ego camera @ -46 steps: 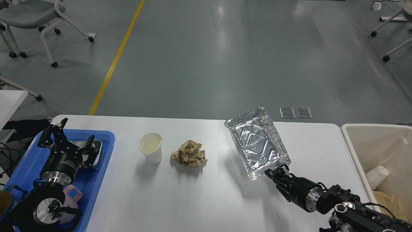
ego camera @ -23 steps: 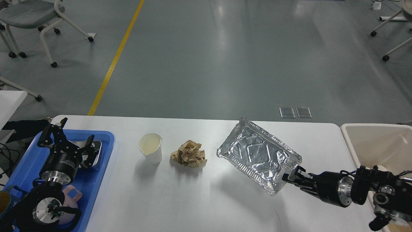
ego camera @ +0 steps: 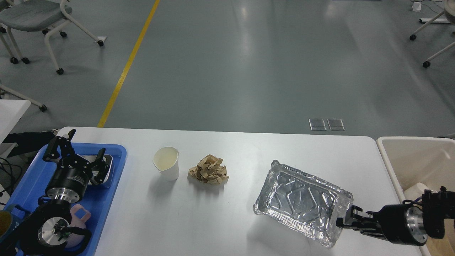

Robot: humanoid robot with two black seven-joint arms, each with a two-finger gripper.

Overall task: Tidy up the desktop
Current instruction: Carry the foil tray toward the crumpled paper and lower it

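1. Across the near half of the head view you see the desktop [ego camera: 234, 149], white and glossy, running from the blue tray [ego camera: 106, 199] on the left to the cream bin [ego camera: 394, 160] at the right edge.
2. Your right gripper [ego camera: 346, 221] comes in from the right, near the desk's near right corner, and is clamped on the near right corner of the foil tray [ego camera: 302, 202].
3. You can see the foil tray open side up, tilted, over the right part of the desk; a shadow lies under it, and you cannot tell whether its left end touches the surface.
4. Your left gripper [ego camera: 79, 149] hangs over the blue tray with its fingers [ego camera: 58, 145] spread apart, holding nothing, just above a small metal dish [ego camera: 106, 167].
5. You have a paper cup [ego camera: 166, 163] standing upright left of centre, and a ball of brown paper [ego camera: 209, 169] just beside it on the right, not touching.
6. You can see a pink mug [ego camera: 80, 215] in the near part of the blue tray, partly hidden by the left arm.
7. You can also see a white cup [ego camera: 414, 190] lying in the bin.
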